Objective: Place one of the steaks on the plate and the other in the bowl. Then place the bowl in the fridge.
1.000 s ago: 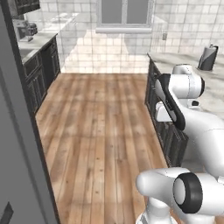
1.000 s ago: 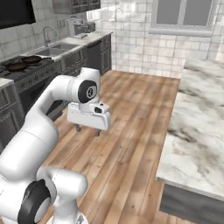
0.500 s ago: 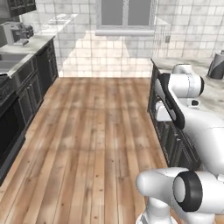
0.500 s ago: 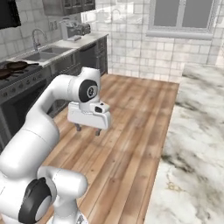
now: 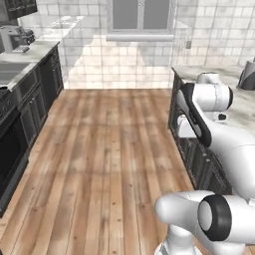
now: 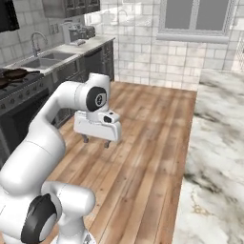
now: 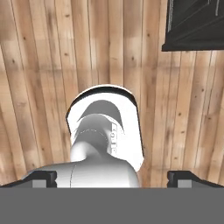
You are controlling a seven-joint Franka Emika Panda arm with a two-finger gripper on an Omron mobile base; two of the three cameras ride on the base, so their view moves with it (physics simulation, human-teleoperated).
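Note:
My gripper [image 6: 96,141] hangs over the wooden floor [image 6: 143,143] in the middle of the kitchen, pointing down. Its jaws stand open with nothing between them. In the hand view the two dark fingertips [image 7: 41,177] sit wide apart at the bottom corners, with bare floor planks beyond them. The steaks, the plate, the bowl and the fridge are out of view.
A marble island counter [image 6: 217,143] on dark cabinets [image 5: 196,159] runs along the right. On the left are a counter with a sink [image 6: 40,62], a stove with black pans [image 6: 13,75] and a coffee machine [image 5: 16,38]. A window [image 5: 139,15] faces me.
The whole picture has shifted, so the base has moved: the dark panel at the left edge is gone and the left counter now shows more fully. The arm keeps its pose and the gripper stays open.

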